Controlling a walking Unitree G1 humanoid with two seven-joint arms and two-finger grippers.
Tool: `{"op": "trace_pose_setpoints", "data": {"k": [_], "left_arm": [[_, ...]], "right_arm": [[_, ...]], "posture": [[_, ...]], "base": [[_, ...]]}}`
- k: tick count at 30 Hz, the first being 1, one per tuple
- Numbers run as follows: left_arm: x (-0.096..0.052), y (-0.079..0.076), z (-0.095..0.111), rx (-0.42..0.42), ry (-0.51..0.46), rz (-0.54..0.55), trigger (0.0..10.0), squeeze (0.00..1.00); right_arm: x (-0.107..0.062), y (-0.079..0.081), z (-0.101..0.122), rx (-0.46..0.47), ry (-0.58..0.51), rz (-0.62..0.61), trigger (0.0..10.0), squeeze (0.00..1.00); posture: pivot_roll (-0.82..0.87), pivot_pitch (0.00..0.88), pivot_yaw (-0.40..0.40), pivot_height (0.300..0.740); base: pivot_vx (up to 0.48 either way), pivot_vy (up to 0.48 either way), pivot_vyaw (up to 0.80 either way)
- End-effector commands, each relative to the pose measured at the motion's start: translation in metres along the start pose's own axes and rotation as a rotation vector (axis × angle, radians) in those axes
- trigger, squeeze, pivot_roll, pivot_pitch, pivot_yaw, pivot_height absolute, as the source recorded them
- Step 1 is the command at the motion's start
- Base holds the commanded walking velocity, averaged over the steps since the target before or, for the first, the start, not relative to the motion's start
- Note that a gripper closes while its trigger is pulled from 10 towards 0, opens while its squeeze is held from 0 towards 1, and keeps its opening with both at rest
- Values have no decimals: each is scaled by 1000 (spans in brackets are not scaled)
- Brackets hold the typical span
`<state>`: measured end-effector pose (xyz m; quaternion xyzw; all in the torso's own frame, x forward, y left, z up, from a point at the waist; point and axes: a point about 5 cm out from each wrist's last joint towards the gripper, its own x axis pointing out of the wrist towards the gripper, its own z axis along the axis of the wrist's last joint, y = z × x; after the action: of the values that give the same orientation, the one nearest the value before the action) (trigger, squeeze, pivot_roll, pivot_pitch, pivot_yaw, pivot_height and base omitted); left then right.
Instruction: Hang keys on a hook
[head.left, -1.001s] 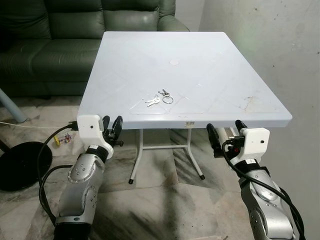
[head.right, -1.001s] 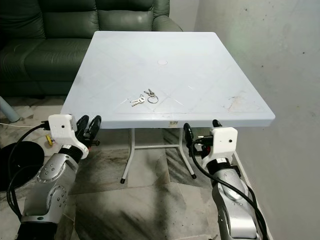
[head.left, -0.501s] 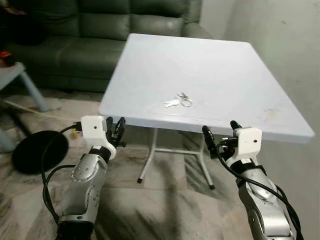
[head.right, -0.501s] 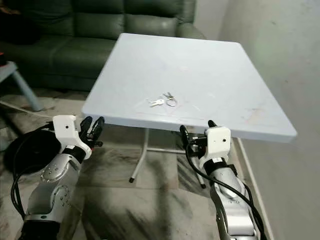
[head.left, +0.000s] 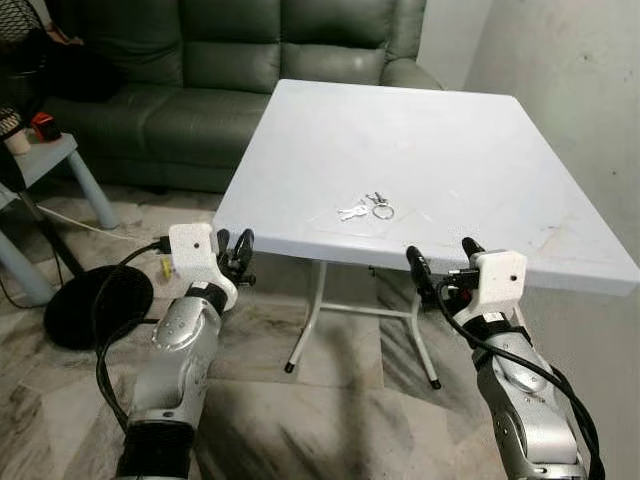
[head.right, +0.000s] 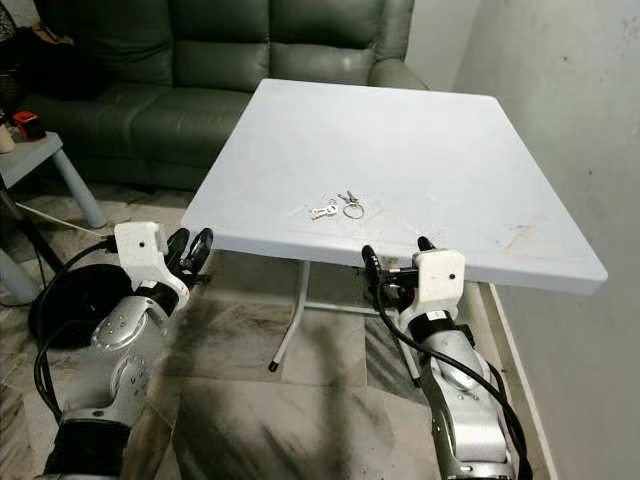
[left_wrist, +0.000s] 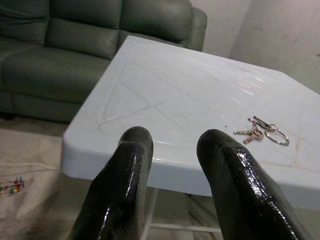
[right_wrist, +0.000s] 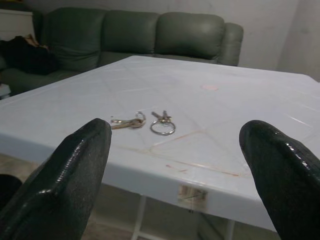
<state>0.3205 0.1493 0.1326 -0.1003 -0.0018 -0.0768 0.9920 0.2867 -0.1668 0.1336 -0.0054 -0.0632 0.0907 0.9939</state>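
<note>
While a small stool stands at the far left of the frame before the green sofa, the left gripper is raised at lower left just short of the white table, its forearm angled up and its fingers a narrow gap apart. Near the table's front edge at frame centre lie the keys, flat on the top, their long axis running left to right from the key blades to the ring. At lower right the right gripper is held up level with the table edge, its fingers spread wide and holding nothing; a small label on the table edge is too blurred to read.
</note>
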Motion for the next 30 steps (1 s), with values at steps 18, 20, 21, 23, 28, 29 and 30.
{"op": "trace_pose_setpoints", "data": {"k": [18, 20, 21, 23, 28, 29, 30], "left_arm": [[7, 1, 3, -9, -18, 1, 10000, 0], [7, 1, 3, -10, -18, 0, 10000, 0], [7, 1, 3, -10, -18, 0, 10000, 0], [8, 0, 3, -11, -17, -4, 10000, 0], [7, -1, 2, -13, -14, -8, 10000, 0], [7, -1, 2, -17, -15, -7, 10000, 0], [7, -1, 2, -19, -14, -6, 10000, 0]], "right_arm": [[8, 3, 3, 16, -25, 20, 10000, 0], [8, 3, 3, 16, -26, 20, 10000, 0], [8, 3, 3, 17, -27, 20, 10000, 0], [8, 2, 3, 17, -28, 18, 10000, 0], [7, 2, 3, 19, -28, 18, 10000, 0], [7, 2, 3, 18, -27, 18, 10000, 0], [7, 2, 3, 19, -27, 19, 10000, 0]], "posture": [[99, 0, -47, 740], [99, 0, -47, 740], [99, 0, -47, 740], [96, 0, -46, 740], [96, 0, -45, 740], [96, 0, -44, 740], [96, 0, -44, 740]], "base": [[272, 0, 0], [289, 0, 0], [289, 0, 0], [283, 0, 0], [287, 48, 0], [274, 251, 0], [270, 262, 0]]}}
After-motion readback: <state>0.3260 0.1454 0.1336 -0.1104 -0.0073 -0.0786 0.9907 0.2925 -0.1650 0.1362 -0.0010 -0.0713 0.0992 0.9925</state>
